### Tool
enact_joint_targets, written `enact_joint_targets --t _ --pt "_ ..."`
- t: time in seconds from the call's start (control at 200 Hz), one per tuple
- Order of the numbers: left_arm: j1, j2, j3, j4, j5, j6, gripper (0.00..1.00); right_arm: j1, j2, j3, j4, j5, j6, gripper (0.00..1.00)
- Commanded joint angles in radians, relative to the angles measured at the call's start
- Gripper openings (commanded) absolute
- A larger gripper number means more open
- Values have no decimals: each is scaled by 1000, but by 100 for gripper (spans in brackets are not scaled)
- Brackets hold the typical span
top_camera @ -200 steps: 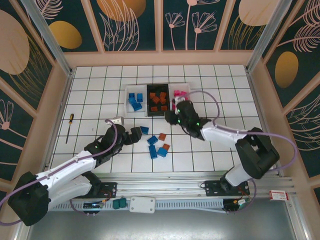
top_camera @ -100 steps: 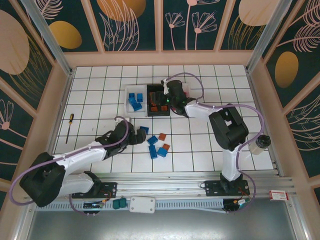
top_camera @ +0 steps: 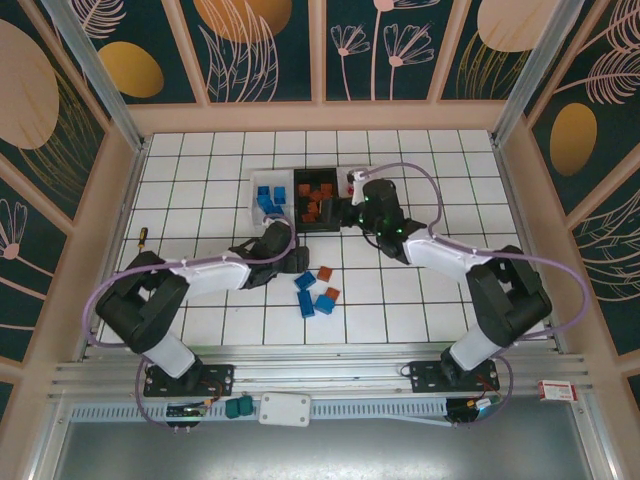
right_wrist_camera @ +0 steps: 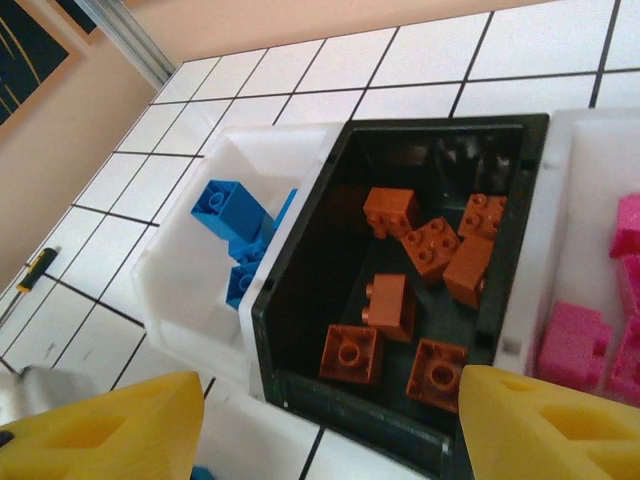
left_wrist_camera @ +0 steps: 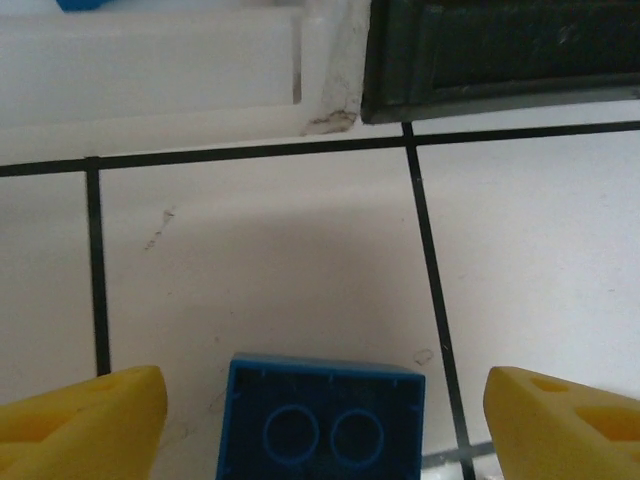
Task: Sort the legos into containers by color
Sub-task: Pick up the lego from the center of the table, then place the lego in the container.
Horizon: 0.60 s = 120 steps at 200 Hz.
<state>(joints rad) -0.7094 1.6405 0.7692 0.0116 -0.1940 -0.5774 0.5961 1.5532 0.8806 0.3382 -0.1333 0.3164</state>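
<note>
Left wrist: blue lego [left_wrist_camera: 322,428] between spread left tool [left_wrist_camera: 322,395] jaws.

White tiled floor [top_camera: 400,322], dark teal floral wall panels [top_camera: 400,50]

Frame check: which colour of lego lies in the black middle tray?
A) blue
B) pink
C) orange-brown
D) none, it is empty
C: in the right wrist view the black tray holds several orange-brown legos, while the blue legos and pink legos lie in the white trays flanking it.
</note>
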Motion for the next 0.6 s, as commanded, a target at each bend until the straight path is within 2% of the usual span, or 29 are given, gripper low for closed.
enact_joint_targets --t 0.0,0.12,0.225,0.345,0.42,0.49,0.596 --pt "-12 47 19 -21 -43 22 74 -5 -79 -53 56 0 36 69" --pt "-15 54 3 -18 -48 7 57 -4 -127 -90 47 -2 50 69" --pt "-15 -25 -27 -29 -61 -11 45 -4 -162 -133 41 1 57 69" --pt "-5 -176 -40 -52 -91 -11 43 4 -197 -210 46 -3 70 69" --pt "38 -224 -3 -64 -88 6 43 13 -213 -262 48 -1 74 69" --pt "88 -217 50 -63 -82 24 43 26 -226 -302 48 3 76 69" --pt "142 -128 156 -43 -75 51 44 52 -252 -358 38 9 85 69"
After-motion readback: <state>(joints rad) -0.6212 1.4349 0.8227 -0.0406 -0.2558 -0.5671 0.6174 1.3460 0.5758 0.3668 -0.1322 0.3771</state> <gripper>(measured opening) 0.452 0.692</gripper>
